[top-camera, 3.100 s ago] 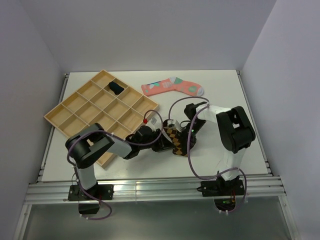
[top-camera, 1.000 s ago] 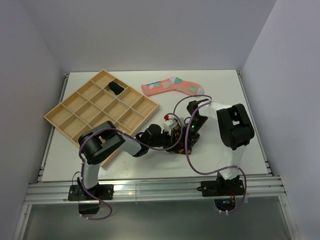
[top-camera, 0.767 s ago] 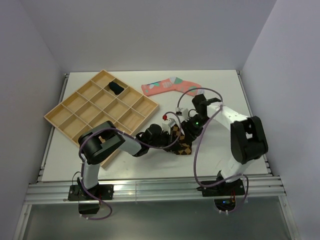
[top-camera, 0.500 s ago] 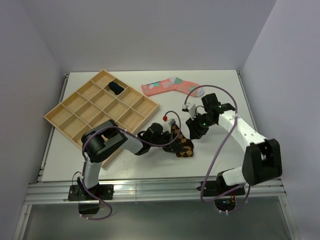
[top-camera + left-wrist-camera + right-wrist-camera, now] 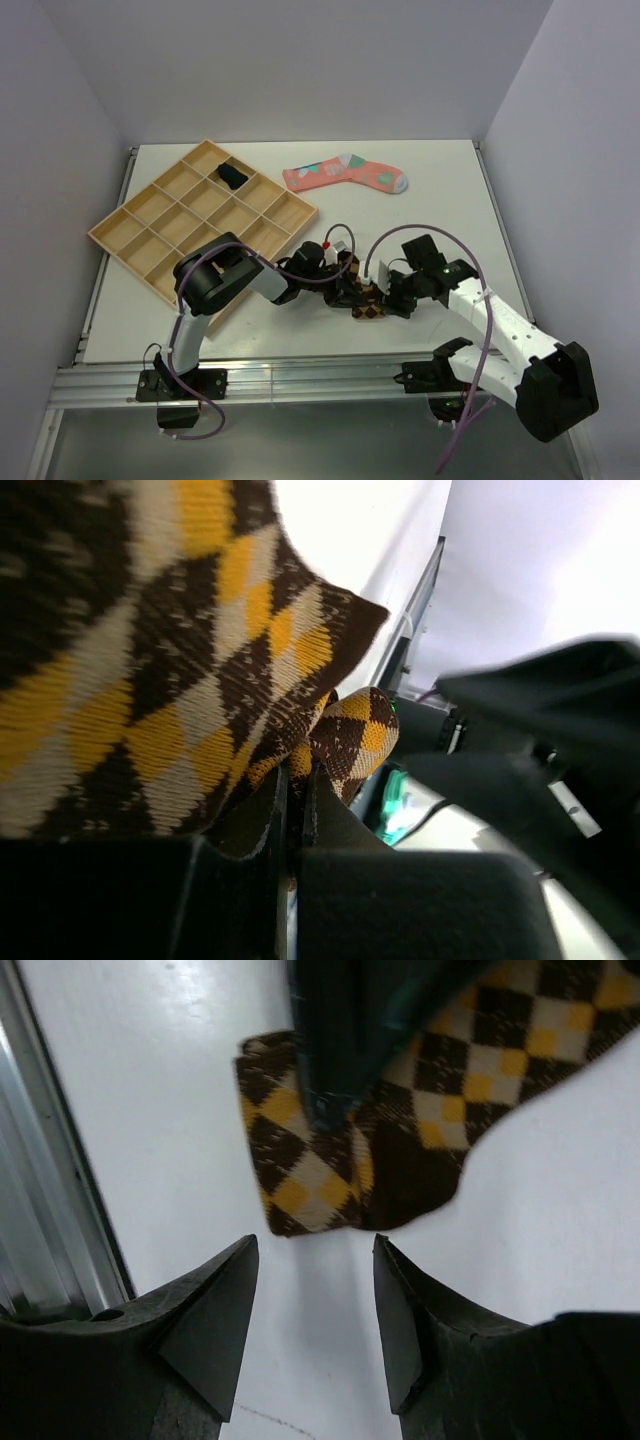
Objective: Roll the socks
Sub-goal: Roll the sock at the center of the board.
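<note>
Brown-and-orange diamond sock (image 5: pixel 367 303) is sitting bunched up on the white table (image 5: pixel 440 190), roughly 6 o'clock from the table's middle and close to the near edge. Left gripper (image 5: pixel 350 289) comes at it from the 9 o'clock side with its jaws squeezed together on a fold of the fabric. In the left wrist view the sock (image 5: pixel 150 680) fills most of the shot, and a pinch of it is caught in the thin slit between the two black fingers (image 5: pixel 235 900).

Right gripper (image 5: pixel 385 297) is just beside the sock on its 3 o'clock side, jaws spread apart with nothing between them. From the right wrist view the sock (image 5: pixel 310 1185) lies folded over on itself just past the two fingertips (image 5: pixel 215 1300). It isn't touching them as far as I can tell. The left gripper's dark finger (image 5: pixel 350 1020) lies across the top of it. Metal rail (image 5: pixel 40 1210) runs along the 9 o'clock edge of that shot.

Pink sock (image 5: pixel 345 173) with teal and white patches lies flat at about 12 o'clock on the table, well apart from both arms. Navy sock (image 5: pixel 231 177) is balled up in a cell near the far corner of the wooden tray (image 5: pixel 150 255), which takes up the 10 o'clock part of the table.
</note>
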Motion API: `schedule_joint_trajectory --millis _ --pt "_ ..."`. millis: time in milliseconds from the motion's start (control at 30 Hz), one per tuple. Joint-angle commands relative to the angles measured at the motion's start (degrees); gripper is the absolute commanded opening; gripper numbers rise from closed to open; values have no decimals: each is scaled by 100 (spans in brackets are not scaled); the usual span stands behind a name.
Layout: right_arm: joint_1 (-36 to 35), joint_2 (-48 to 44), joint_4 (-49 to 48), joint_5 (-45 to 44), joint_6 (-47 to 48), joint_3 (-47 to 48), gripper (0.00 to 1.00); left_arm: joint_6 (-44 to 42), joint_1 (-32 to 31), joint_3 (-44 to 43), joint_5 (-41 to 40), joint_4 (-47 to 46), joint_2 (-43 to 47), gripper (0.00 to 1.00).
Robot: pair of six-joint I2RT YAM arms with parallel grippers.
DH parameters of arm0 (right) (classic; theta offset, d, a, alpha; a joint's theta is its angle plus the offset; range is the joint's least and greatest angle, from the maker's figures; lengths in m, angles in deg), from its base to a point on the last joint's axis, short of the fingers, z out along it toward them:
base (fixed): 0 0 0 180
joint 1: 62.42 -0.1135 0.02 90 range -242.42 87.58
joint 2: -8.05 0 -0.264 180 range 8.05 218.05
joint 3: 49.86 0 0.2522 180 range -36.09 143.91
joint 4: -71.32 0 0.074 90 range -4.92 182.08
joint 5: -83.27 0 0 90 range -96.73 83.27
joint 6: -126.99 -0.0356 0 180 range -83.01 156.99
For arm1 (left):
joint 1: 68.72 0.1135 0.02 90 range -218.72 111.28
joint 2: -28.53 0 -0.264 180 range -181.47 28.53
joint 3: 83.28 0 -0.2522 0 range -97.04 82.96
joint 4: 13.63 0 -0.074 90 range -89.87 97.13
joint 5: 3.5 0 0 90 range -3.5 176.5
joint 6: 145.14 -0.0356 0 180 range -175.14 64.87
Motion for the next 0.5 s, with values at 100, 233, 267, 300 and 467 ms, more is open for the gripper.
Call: schedule_joint_trajectory --millis 100,233,267,300,467 --pt "-698 -300 -522 -85 612 -342 59 454 64 214 150 568 -346 0" --pt "-926 -309 -645 -155 736 -439 61 604 108 319 221 287 -442 0" --pt "-1040 -239 -645 -216 762 -448 61 604 108 311 230 269 -469 0" --pt "-1084 -213 -662 -243 806 -466 61 630 108 302 265 243 -486 0" --pt "-1348 -72 -926 -489 850 -571 61 586 108 188 370 295 -583 0"
